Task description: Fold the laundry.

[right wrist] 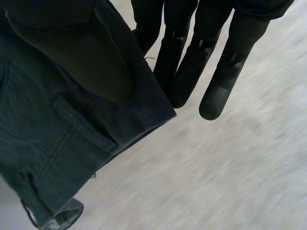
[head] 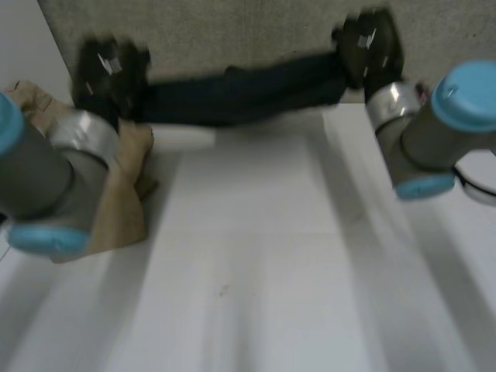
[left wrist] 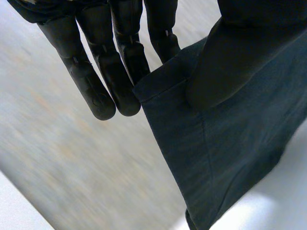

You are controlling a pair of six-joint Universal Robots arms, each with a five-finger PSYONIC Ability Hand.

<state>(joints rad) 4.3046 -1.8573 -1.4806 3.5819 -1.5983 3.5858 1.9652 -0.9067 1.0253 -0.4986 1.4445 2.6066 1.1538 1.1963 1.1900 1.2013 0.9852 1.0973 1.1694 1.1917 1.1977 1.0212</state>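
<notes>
A dark navy garment (head: pixel 240 91), trousers by the belt loop and waistband, hangs stretched between my two hands beyond the far edge of the white table (head: pixel 256 256). My left hand (head: pixel 108 74) pinches one end: in the left wrist view the thumb (left wrist: pixel 225 62) presses a hemmed corner of the garment (left wrist: pixel 225 158) against straight fingers (left wrist: pixel 105 76). My right hand (head: pixel 370 46) pinches the other end; the right wrist view shows its thumb (right wrist: pixel 76 57) clamping the waistband corner (right wrist: pixel 96 124) against the fingers (right wrist: pixel 211 62).
A crumpled tan cloth (head: pixel 124 194) lies at the table's left side, partly under my left arm (head: pixel 46 178). A grey concrete wall (head: pixel 232 31) shows beyond the table. My right arm (head: pixel 442 132) reaches over the table's right part.
</notes>
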